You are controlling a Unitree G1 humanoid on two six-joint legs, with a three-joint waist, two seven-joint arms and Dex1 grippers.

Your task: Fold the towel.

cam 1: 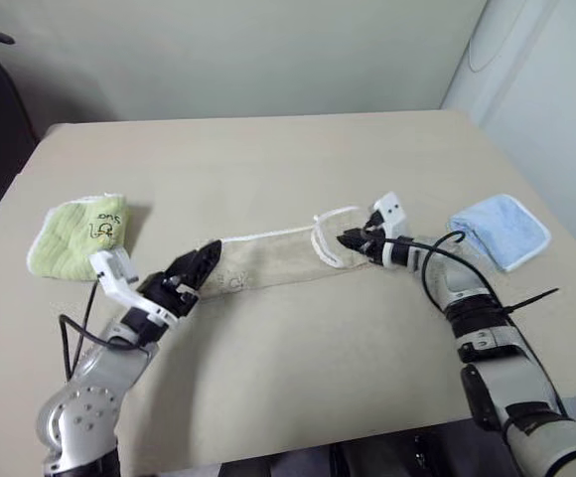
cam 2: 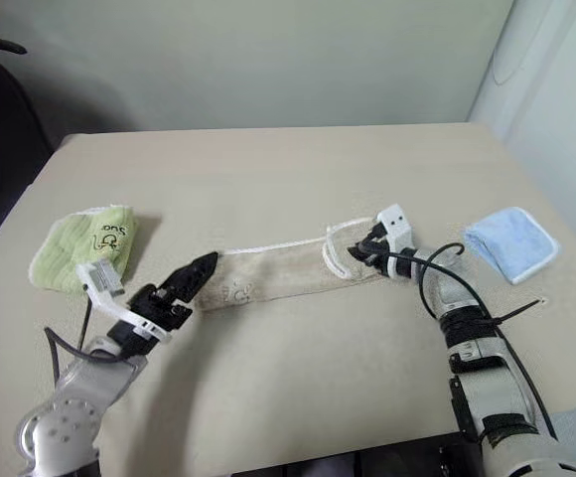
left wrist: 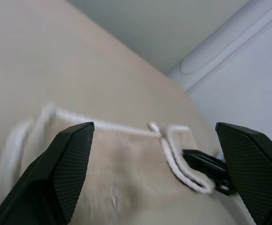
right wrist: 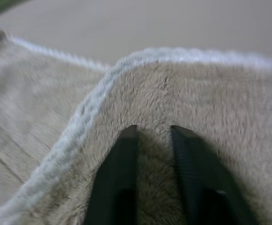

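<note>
Right end effector (cam 1: 353,239) pinched on towel (cam 1: 268,260) fold; left end effector (cam 1: 201,266) wide, empty. Thin grip, may slip.

You have a beige-tan towel (cam 1: 268,260) with white corded edging and a small dark mark, perhaps embroidery, near its left end. The green cloth (cam 1: 77,234) toward the table's (cam 1: 288,397) left edge carries dark print. The cloth (cam 1: 501,230) by the right edge is plain light blue. The table is beige.
</note>
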